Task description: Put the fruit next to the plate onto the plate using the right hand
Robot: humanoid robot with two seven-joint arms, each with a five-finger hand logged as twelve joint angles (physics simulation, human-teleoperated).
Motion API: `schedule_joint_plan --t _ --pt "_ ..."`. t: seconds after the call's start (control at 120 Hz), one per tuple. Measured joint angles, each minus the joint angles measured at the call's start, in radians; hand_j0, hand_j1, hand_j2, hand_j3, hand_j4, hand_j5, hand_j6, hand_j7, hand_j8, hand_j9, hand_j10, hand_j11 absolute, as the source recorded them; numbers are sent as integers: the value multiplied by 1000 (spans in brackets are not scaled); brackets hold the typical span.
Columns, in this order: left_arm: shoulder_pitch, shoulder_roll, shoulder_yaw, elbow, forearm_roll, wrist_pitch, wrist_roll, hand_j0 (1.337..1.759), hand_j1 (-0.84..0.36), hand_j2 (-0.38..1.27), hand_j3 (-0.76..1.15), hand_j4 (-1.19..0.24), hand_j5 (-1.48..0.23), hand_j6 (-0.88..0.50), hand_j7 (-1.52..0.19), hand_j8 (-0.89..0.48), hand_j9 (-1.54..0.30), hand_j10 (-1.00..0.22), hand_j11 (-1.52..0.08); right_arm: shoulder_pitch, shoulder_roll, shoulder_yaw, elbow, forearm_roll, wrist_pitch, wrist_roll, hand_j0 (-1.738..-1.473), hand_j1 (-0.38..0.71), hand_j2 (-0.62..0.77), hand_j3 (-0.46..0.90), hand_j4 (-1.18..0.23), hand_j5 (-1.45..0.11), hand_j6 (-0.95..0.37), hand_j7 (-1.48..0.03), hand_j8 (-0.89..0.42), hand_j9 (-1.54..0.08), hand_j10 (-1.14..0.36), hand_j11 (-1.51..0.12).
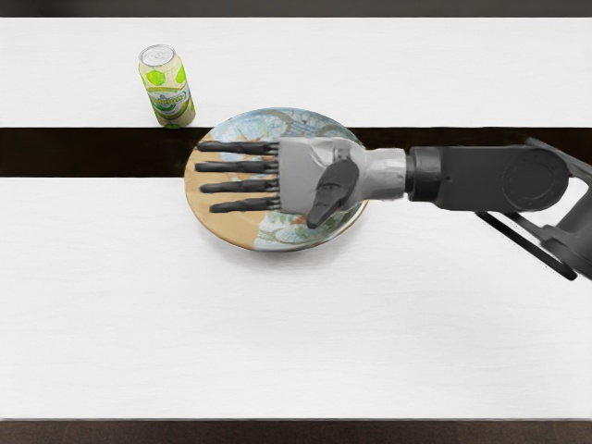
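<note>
White table (296, 333) across nearly the whole view, pale and faintly grained, cut from side to side by a dark band (83, 153) in its far half.

Right arm (490, 178) next in bulk: dark grey, entering from the right edge and reaching level along the dark band toward the middle, ending in a lighter grey wrist.

Round plate (277, 242) at the centre, straddling the near edge of the band. Tan along its left side, with a blue-green pattern over the rest. Largely covered from above.

Right hand (296, 176) spread flat over the plate, palm down. Four black fingers (236, 166) straight and parallel, pointing left, tips reaching the plate's left rim. Thumb (328, 194) slanted toward the near rim. Wide open, nothing seen in its grasp. Cannot tell whether touching the plate or hovering just above it.

Drink can (166, 85) on the far white strip, upright, just beside the plate's upper-left rim and apart from it. Silver top with a pull tab. Green and yellow wrap with round green shapes and a pale band of lettering across the middle. Brand too small and blurred to read.

Fruit not to be made out anywhere on the table. Cannot tell whether hidden beneath the palm on the plate.
</note>
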Motion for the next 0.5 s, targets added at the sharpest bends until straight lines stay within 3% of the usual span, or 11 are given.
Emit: schedule_joint_plan --t 0.158,0.5 --pt "-2 0 0 1 0 0 0 1658 334 3 0 -13 -16 -13 -16 -13 -16 -13 -16 -126 -217 5 61 46 7 0 -1658 -347 1 0 -2 -4 0 -4 -1 -4 -2 -4" --pt "-5 0 0 1 0 0 0 1658 335 3 0 -13 -16 -13 -16 -13 -16 -13 -16 -189 -458 2 78 79 10 0 -1658 -349 1 0 0 0 3 -1 2 0 1 -1"
